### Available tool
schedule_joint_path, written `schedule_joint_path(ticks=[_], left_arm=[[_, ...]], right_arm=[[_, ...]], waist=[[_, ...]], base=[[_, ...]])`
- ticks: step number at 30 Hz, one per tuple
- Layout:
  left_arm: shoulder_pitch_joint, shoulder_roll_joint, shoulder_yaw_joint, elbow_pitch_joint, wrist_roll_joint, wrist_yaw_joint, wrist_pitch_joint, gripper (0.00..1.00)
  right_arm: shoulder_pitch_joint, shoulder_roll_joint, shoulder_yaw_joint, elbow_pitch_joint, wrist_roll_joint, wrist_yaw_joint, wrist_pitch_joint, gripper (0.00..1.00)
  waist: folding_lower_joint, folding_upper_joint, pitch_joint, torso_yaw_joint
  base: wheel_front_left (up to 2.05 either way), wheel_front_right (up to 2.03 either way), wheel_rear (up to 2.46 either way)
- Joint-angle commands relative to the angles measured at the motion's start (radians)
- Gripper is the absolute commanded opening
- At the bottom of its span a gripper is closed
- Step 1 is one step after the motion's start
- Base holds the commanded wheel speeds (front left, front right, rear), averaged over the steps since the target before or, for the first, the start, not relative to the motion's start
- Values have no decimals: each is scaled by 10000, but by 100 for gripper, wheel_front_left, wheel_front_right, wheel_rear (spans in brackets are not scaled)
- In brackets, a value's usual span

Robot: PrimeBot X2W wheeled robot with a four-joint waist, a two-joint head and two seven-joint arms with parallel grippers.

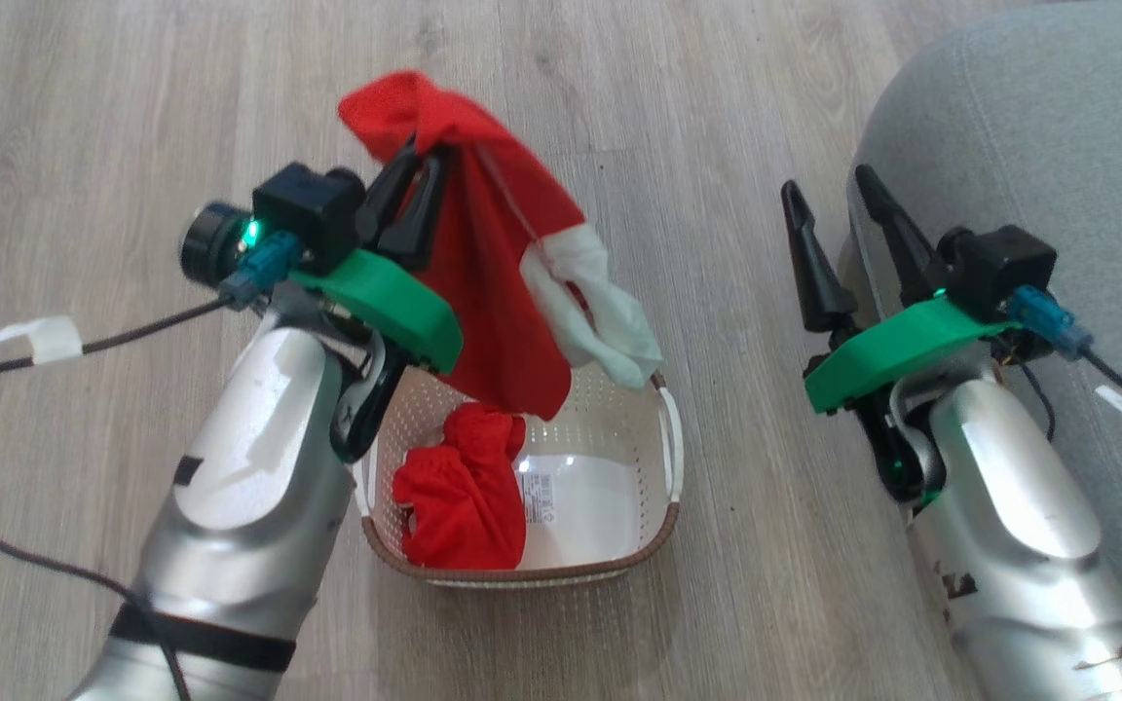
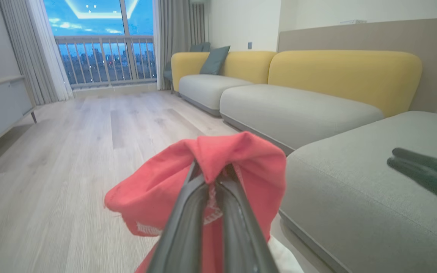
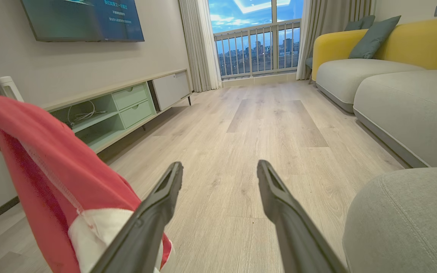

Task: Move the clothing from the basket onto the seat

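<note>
Head view shows more red clothing (image 1: 464, 492) lying in the basket (image 1: 619, 438).

clothing (image 1: 493, 273): bright red — one white part | basket (image 1: 619, 424): cream, dotted with holes — brown rim | seat (image 1: 1028, 127): grey, seemingly plain

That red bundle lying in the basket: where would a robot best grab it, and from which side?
Pinch the raised crumpled fold on top of the red bundle, coming straight down from above. It lies slumped against the left wall of the basket, and the walls would likely block a sideways approach; the top is open.
</note>
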Motion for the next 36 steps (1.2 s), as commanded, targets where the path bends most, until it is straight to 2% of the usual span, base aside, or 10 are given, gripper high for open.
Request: schedule_joint_path(ticks=[1,11,21,26,32,35,36], left_arm=[[-720,134,374,-747,135,-45,-135,0],[-850,101,117,-1484,191,-87,-135,0],[-800,85,-439,-1733,19,-72,-135,0],[-729,84,-956,-1895,-216,-40,-135,0],[-750,83,-1667,-2041,-574,92,-135,0],[-789,83,-1971,-2106,-743,173,-135,0],[-805,82,-2148,-2140,-855,216,-135,0]], right_arm=[[-10,183,190,-265,65,-2,-63,100],[75,194,475,-156,53,-2,-63,100],[-1035,-77,3612,110,1353,-2,-63,100],[-1847,-135,4516,175,1611,-2,-63,100],[-2625,-9,4921,1000,1116,-2,-63,100],[-2805,161,5028,1844,1042,-2,-63,100],[-2865,267,5186,2485,1194,-2,-63,100]], waist=[[1,-1,-105,-5],[1,-1,-240,-16],[1,-1,-93,107],[1,-1,-98,226],[1,-1,-125,467],[1,-1,-128,620],[1,-1,-136,731]], base=[[0,0,0],[0,0,0],[0,0,0],[0,0,0],[0,0,0],[0,0,0],[0,0,0]])
